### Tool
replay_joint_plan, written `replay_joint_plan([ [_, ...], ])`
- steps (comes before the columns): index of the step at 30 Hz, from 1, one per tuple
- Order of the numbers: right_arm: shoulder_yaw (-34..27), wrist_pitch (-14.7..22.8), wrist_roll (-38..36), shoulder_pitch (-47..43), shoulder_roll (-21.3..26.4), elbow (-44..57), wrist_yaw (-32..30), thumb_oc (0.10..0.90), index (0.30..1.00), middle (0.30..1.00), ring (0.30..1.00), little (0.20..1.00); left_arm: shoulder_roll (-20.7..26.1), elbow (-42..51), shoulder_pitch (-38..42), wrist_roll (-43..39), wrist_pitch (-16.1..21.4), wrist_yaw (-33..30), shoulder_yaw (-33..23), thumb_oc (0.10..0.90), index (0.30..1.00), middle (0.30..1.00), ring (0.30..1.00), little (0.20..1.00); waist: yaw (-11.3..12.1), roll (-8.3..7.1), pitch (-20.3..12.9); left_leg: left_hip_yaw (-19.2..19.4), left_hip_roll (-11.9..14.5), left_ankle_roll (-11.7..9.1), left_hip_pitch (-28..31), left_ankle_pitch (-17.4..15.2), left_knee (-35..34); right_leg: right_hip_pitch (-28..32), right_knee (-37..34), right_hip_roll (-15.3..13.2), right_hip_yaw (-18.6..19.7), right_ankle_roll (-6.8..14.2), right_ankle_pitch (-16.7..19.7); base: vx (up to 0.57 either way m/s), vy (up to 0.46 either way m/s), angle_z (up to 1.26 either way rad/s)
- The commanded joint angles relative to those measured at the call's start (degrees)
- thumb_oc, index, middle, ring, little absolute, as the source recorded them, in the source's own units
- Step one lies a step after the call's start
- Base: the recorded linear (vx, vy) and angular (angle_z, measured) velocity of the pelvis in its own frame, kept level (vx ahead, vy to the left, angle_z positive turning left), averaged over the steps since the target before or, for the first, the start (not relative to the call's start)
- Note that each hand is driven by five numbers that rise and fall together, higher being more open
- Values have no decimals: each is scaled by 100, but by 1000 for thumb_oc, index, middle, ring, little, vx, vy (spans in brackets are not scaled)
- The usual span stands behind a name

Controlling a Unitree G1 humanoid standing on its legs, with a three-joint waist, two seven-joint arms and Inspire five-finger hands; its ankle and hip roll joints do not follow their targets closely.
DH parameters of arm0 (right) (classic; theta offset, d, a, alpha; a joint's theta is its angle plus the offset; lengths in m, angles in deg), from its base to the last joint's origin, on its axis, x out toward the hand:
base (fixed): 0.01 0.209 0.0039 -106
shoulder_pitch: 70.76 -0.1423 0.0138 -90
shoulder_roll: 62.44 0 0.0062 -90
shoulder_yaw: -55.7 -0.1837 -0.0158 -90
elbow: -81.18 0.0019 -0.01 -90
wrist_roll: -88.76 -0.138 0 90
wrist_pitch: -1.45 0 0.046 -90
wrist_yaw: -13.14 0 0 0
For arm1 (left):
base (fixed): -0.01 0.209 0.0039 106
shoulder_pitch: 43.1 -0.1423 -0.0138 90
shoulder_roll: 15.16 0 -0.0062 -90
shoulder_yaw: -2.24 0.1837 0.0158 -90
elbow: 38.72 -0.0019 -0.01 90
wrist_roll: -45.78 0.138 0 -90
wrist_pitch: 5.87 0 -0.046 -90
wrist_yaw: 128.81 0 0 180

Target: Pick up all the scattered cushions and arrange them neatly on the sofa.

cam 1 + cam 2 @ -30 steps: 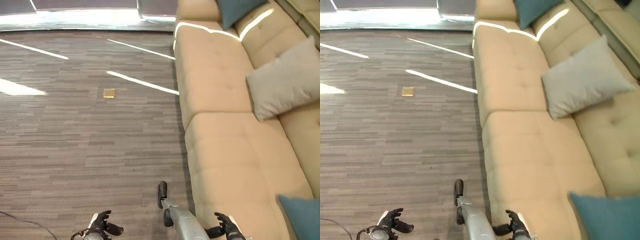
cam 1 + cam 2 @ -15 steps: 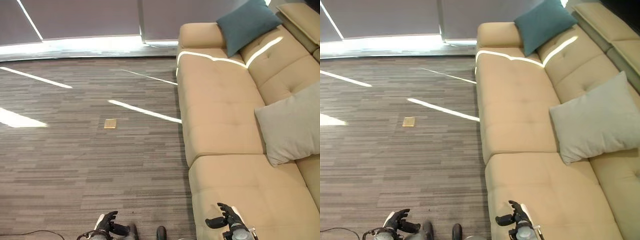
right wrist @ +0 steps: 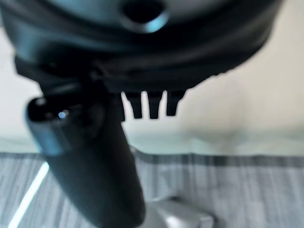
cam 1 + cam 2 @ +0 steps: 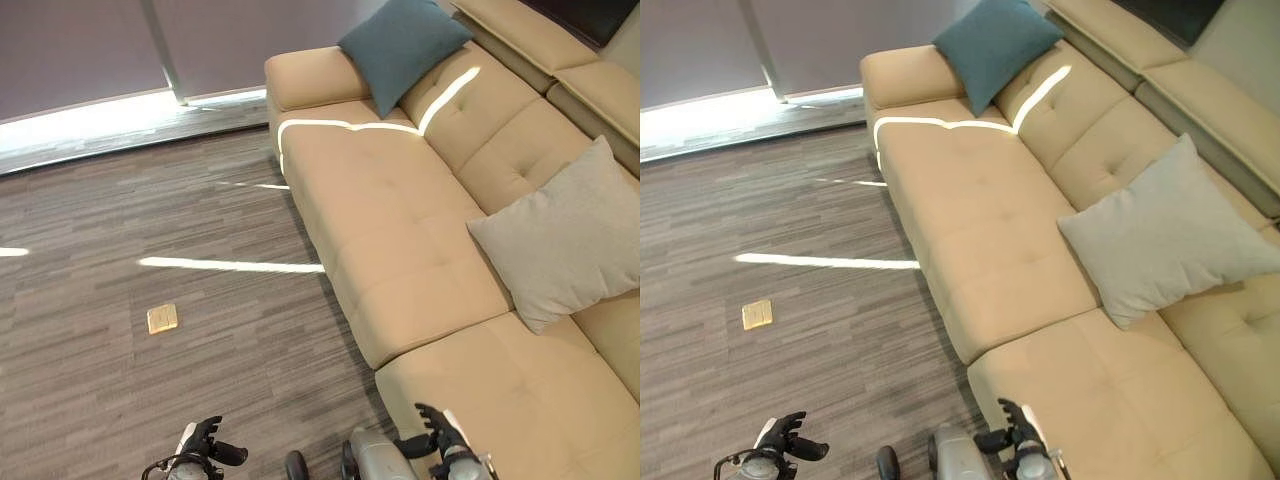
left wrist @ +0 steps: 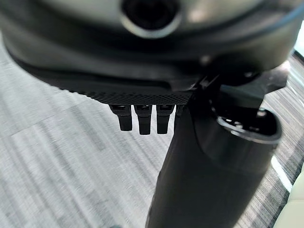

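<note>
Both my robot hands, left (image 4: 203, 447) and right (image 4: 440, 441), hang spread and empty; ahead of the right, grey cushion (image 4: 571, 238) and teal cushion (image 4: 400, 46) lean on the sofa (image 4: 400, 210).

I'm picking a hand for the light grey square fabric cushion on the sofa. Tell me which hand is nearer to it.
Right. The right hand hangs over the beige sofa's front seat, below the light grey square fabric cushion. The left hand is over the carpet, farther off.
</note>
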Motion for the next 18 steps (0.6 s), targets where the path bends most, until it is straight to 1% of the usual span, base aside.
replay_joint_plan([
  [1, -33, 120, 141, -52, 344, -125, -81, 800, 900, 900, 900, 900, 110, 11, -122, -62, 170, -18, -144, 800, 900, 900, 900, 900, -92, -111, -110, -525, 47, -142, -16, -362, 614, 1323, -2167, 14, -29, 395, 1212, 289, -59, 35],
  [2, -49, 132, 144, 9, 368, -122, -107, 800, 900, 900, 900, 900, 78, 13, -131, -20, 184, -18, -137, 800, 900, 900, 900, 900, -107, -138, -137, -556, -11, -119, 13, -453, 704, 1441, -2245, 2, 61, 357, 1222, 274, -61, 64],
  [4, -101, 115, 136, 140, 394, -110, -97, 800, 900, 900, 900, 900, 17, -5, -209, 19, 171, 2, -125, 800, 900, 900, 900, 900, -161, -110, -243, -597, -13, -174, 122, -554, 782, 1575, -2199, 87, 192, 270, 1241, 260, -65, 45],
  [5, -134, 110, 151, 210, 410, -127, -108, 800, 900, 900, 900, 900, -20, -15, -244, 42, 170, 12, -99, 800, 900, 900, 900, 900, -175, -86, -272, -591, -5, -266, 119, -532, 969, 1681, -2244, 74, 168, 232, 1244, 172, -53, 6],
  [6, -134, 110, 151, 213, 411, -126, -108, 800, 900, 900, 900, 900, -21, -14, -245, 42, 170, 12, -98, 800, 900, 900, 900, 900, -179, -83, -271, -595, -2, -268, 116, -538, 980, 1687, -2249, 75, 163, 231, 1246, 171, -66, 1],
  [7, -179, 134, 136, 280, 425, -149, -129, 800, 900, 900, 900, 900, -62, -27, -237, 82, 177, 2, -38, 800, 900, 900, 900, 900, -240, -60, -303, -470, 65, -446, 105, -445, 1250, 1826, -2349, 45, 94, 191, 1255, 163, -75, 5],
  [8, -228, 131, 110, 331, 427, -139, -127, 800, 900, 900, 900, 900, -86, -25, -246, 96, 169, 16, -15, 800, 900, 900, 900, 900, -292, -55, -343, -334, 188, -618, 59, -309, 1573, 1975, -2441, 24, 41, 147, 1234, 320, -186, 8],
  [9, -234, 99, 95, 350, 463, -166, -124, 800, 900, 900, 900, 900, -98, 78, -290, 49, 169, 46, -23, 800, 900, 900, 900, 900, -263, -100, -320, -173, 438, -914, -337, 152, 2781, 2344, -2610, 19, 57, 14, 1156, 287, -205, 40],
  [10, -237, 101, 68, 331, 474, -180, -138, 800, 900, 900, 900, 900, -80, 104, -274, 28, 158, 28, -15, 800, 900, 900, 900, 900, -234, -204, -302, -119, 474, -996, -614, 360, 3275, 2489, -2702, -30, 130, -45, 1134, 209, -171, 49],
  [11, -238, 102, 68, 330, 472, -180, -138, 800, 900, 900, 900, 900, -78, 105, -272, 28, 157, 28, -14, 800, 900, 900, 900, 900, -232, -195, -297, -121, 492, -1001, -635, 341, 3318, 2489, -2706, -16, 128, -49, 1139, 166, -124, 27],
  [12, -254, 85, -5, 317, 478, -237, -124, 800, 900, 900, 900, 900, -73, 84, -257, 15, 134, 13, 7, 800, 900, 900, 900, 900, -167, -313, -284, 85, 640, -925, -925, 303, 3665, 2697, -2812, -89, 182, -104, 1070, 109, -65, -17],
  [13, -255, 85, -5, 317, 477, -237, -124, 800, 900, 900, 900, 900, -72, 84, -256, 15, 134, 13, 9, 800, 900, 900, 900, 900, -161, -303, -279, 85, 656, -926, -937, 283, 3698, 2698, -2814, -75, 182, -105, 1071, 263, -83, -20],
  [14, -245, 63, -27, 322, 473, -285, -124, 800, 900, 900, 900, 900, -82, 71, -267, 37, 121, 28, 37, 800, 900, 900, 900, 900, -76, -349, -258, 160, 709, -785, -1272, 69, 3590, 2902, -2922, -111, 267, -83, 1014, 226, -15, -22],
  [15, -246, 53, -24, 311, 473, -330, -121, 800, 900, 900, 900, 900, -88, 55, -279, 40, 112, 45, 38, 800, 900, 900, 900, 900, -40, -365, -264, 160, 699, -719, -1393, -6, 3336, 2977, -2966, -124, 321, -54, 981, 316, 2, -20],
  [16, -257, 55, -13, 323, 468, -362, -129, 800, 900, 900, 900, 900, -84, 40, -297, 64, 104, 47, 46, 800, 900, 900, 900, 900, -22, -358, -285, 163, 675, -643, -1419, -93, 2927, 3020, -2993, -140, 342, -6, 930, 164, 19, -33],
  [17, -256, 55, -13, 322, 464, -362, -129, 800, 900, 900, 900, 900, -81, 40, -296, 64, 104, 47, 45, 800, 900, 900, 900, 900, -29, -375, -305, 166, 653, -640, -1424, -57, 2886, 2998, -2992, -159, 341, -4, 935, 280, 64, -27],
  [18, -255, 43, -6, 328, 463, -421, -131, 800, 900, 900, 900, 900, -72, 20, -334, 76, 96, 53, 36, 800, 900, 900, 900, 900, 12, -295, -327, 104, 684, -625, -1512, 166, 1963, 3114, -3021, -124, 401, 42, 847, 294, 77, -22],
])
